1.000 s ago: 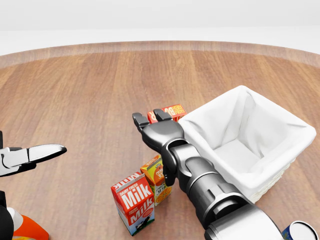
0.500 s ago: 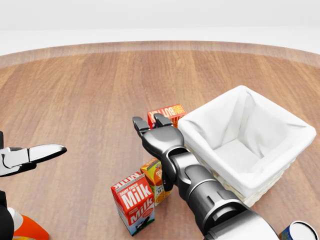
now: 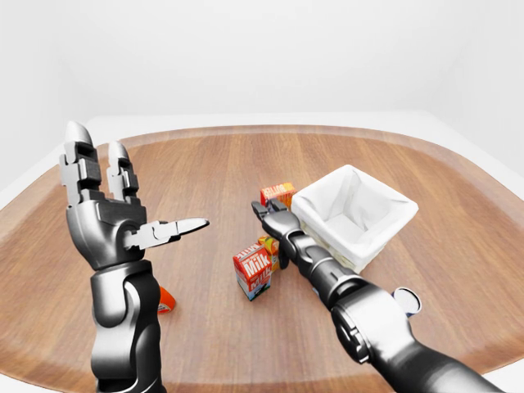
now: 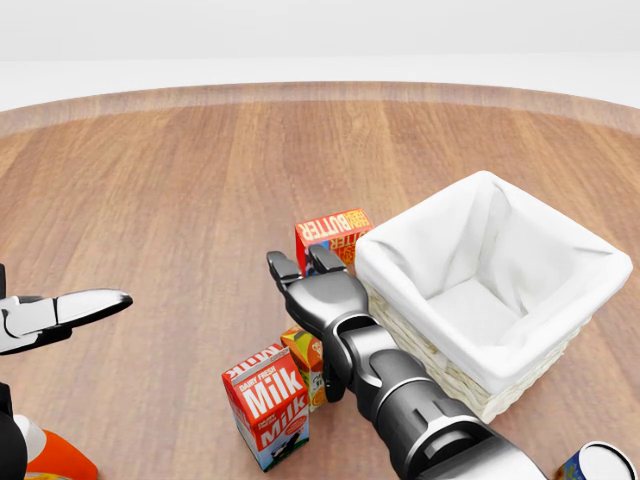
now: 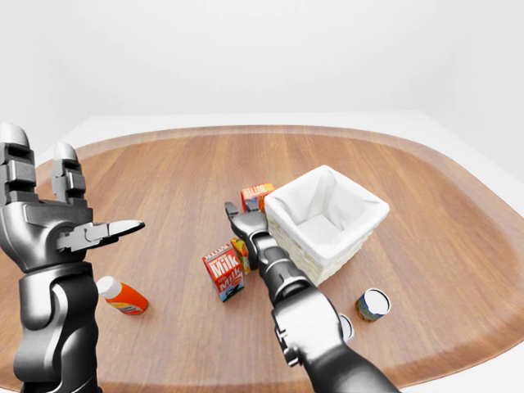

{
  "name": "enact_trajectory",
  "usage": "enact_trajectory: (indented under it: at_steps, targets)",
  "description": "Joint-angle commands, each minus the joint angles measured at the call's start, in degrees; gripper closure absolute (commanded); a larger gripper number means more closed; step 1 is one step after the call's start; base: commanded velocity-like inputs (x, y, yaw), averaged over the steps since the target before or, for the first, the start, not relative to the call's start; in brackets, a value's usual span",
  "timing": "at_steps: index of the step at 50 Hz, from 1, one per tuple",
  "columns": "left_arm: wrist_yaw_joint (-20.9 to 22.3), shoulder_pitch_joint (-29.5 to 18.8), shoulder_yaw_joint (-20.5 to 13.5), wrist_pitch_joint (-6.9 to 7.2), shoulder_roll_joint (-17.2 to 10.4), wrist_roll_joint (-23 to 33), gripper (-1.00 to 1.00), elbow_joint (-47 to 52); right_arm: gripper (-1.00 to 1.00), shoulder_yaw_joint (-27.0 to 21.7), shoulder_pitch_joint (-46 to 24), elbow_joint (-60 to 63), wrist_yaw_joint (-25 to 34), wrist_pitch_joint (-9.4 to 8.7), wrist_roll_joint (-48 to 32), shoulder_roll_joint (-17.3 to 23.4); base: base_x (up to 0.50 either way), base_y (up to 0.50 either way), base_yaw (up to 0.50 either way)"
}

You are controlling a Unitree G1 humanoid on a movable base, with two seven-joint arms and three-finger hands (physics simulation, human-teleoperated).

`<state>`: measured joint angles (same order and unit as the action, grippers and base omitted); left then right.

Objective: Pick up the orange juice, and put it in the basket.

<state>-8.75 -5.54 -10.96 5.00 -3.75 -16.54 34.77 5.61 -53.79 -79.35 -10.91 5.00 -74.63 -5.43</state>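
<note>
**Right hand over the juice carton, fingers spread, nothing held**

Right hand (image 4: 305, 275): arm enters the head view from bottom right, hand reaches toward the view's top-left. Fingers (image 4: 283, 268) extended and spread, not wrapped around anything. Hand sits just above the orange juice (image 4: 306, 362) in the head view; whether the palm touches the carton top, can't tell, since the forearm covers the carton's right side.

Orange juice: small orange carton, upright on the wooden table (image 4: 180, 190), just beside the milk carton (image 4: 265, 405) on its right. Milk is red and white, upright, "Milk" lettering facing the camera.

Butter box (image 4: 330, 232): red-orange, beyond the fingertips toward the top of the head view, close against the basket's left corner.

Basket (image 4: 560, 330): wicker with white cloth liner, right of the hand, well inside the table edge. Interior shows only the liner. Juice is outside it, near its lower-left wall.

Left hand (image 3: 110, 213): raised at the left of the left-eye view, well apart from the cartons. Two fingers point up, the third sticks out sideways to the right; released, holding nothing.

Other items: orange bottle with white cap (image 5: 123, 297) lying on its side below the left arm; a can (image 5: 375, 304) near the table's lower-right edge, below the basket.
</note>
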Motion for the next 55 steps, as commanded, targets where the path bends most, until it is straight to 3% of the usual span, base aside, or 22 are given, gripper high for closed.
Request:
enact_trajectory:
  at_steps: [1,52,53,54,55]
  targets:
    - [0.00,0.09,-0.02,0.00,0.04,-0.04,-1.00,0.16,-1.00,-0.32,1.37,-0.14,-0.52,0.00,0.32,-0.26,0.00,0.00,0.00]
    - [0.06,-0.16,0.01,0.00,-0.08,-0.02,-1.00,-0.50,-1.00,-1.18,6.07,-0.51,-1.15,0.00,2.48,-0.10,0.00,0.00,0.00]
    - [0.06,-0.17,0.00,0.00,-0.07,-0.02,-1.00,-0.50,0.28,-1.21,6.13,-0.52,-1.23,0.00,2.50,-0.07,0.00,0.00,0.00]
    - [0.05,-0.17,0.00,0.00,-0.08,-0.02,-1.00,-0.50,0.86,-1.29,6.20,-0.52,-1.07,0.00,2.59,-0.06,0.00,0.00,0.00]
    - [0.07,-0.17,0.00,0.00,-0.08,-0.03,-1.00,-0.50,1.00,-1.34,6.29,-0.53,-0.89,0.00,2.67,-0.03,0.00,0.00,0.00]
